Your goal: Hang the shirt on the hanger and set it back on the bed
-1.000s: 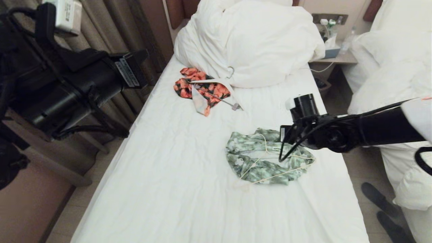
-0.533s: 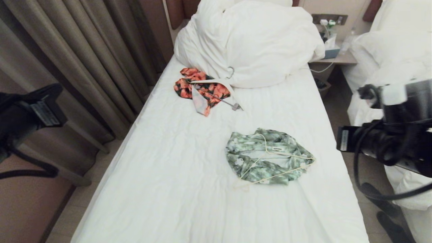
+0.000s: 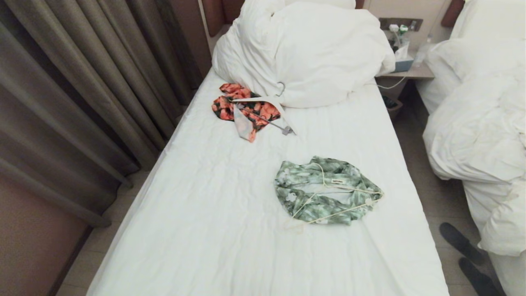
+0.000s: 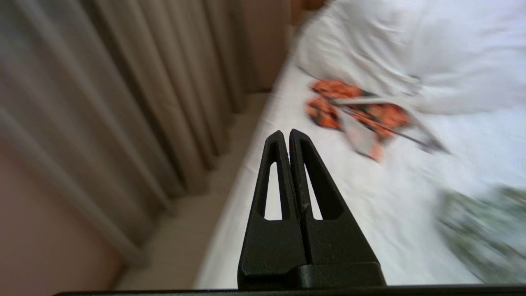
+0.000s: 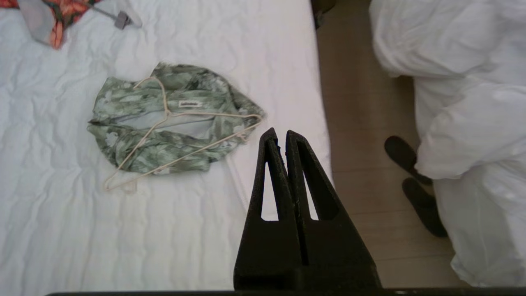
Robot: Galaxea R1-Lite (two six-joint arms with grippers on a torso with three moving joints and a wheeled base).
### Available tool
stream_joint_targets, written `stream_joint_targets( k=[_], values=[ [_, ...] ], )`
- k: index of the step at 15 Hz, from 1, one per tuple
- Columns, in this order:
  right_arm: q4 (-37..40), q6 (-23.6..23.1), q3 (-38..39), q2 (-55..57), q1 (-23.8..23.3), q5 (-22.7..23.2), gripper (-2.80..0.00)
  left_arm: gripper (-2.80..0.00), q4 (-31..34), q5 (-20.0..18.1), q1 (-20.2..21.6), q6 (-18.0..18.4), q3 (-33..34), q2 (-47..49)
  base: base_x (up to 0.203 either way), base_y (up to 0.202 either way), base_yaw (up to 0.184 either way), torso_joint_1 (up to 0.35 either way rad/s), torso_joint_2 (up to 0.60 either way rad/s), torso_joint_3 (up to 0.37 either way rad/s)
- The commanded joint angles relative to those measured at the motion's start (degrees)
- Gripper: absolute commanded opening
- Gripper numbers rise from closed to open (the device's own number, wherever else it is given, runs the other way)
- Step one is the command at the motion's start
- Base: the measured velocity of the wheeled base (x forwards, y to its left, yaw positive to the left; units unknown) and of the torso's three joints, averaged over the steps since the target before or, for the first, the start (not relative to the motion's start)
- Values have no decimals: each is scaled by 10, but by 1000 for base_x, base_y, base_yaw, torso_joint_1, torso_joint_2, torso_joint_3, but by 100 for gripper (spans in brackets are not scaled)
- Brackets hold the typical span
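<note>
On the wrinkled white sheet of the bed (image 3: 213, 230), toward its 3 o'clock edge in the head view, the shirt (image 3: 324, 190) is lying crumpled, with the hanger (image 3: 337, 196) resting on top of it, hook pointing to 12 o'clock. At 11 o'clock from it, an orange-red garment (image 3: 242, 107) is sitting with a white hanger (image 3: 263, 100) against the heaped pillows (image 3: 304, 49). The left pincer (image 4: 286, 137), fingers pressed together and empty, is hanging over the curtain-side bed edge. The right pincer (image 5: 278, 137), likewise together and empty, is hovering at the bed's opposite edge, clear of the shirt.
</note>
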Motion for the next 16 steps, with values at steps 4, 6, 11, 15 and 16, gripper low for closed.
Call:
stream_joint_targets(
  k=[4, 6, 11, 15, 16],
  values=[
    [65, -13, 47, -205, -34, 6, -280, -280, 161, -27, -24, -35, 72, -182, 0, 0, 0, 0, 0, 0],
    [95, -15, 59, -257, -59, 14, -280, -280, 171, -47, -44, -36, 76, -186, 0, 0, 0, 0, 0, 0],
    [112, -5, 150, -308, -71, 45, -280, -280, 241, -50, -80, -8, 108, -255, 0, 0, 0, 0, 0, 0],
    [65, -15, 212, -308, -72, 98, -280, -280, 242, -52, -79, 12, 161, -269, 0, 0, 0, 0, 0, 0],
    [62, -15, 208, -308, -87, 95, -280, -280, 242, -53, -79, 24, 174, -279, 0, 0, 0, 0, 0, 0]
  ],
)
